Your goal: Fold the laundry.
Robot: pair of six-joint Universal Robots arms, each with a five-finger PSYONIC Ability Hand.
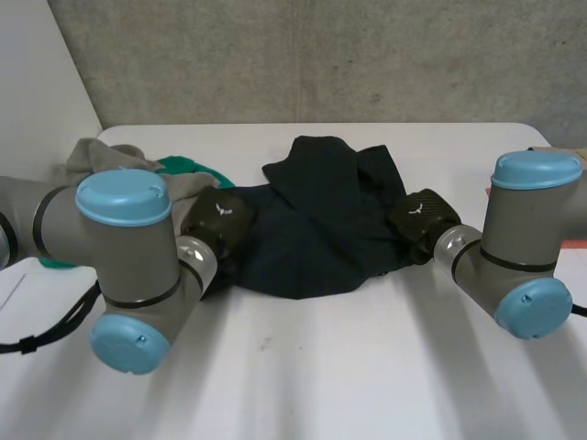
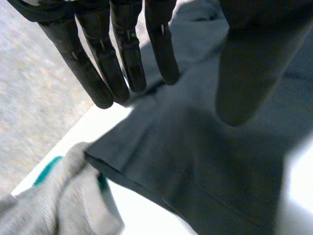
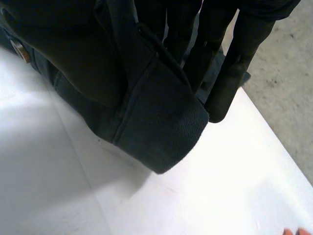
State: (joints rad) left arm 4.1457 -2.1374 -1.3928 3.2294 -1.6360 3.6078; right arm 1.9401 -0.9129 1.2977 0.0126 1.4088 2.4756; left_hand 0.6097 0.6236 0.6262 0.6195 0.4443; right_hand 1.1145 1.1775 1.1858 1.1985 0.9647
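- The place looks like a robot laboratory or test cell.
- Two robot arms with grey joints and light-blue caps reach over a plain white table (image 1: 367, 367), the left arm (image 1: 119, 229) at eight o'clock and the right arm (image 1: 532, 215) at four o'clock.
- A bare grey concrete wall (image 1: 321, 55) runs along twelve o'clock, and a blank white panel (image 1: 37, 64) stands at ten o'clock.
- The table holds a dark navy cloth garment (image 1: 321, 220) and a grey-and-green cloth heap (image 1: 110, 156).
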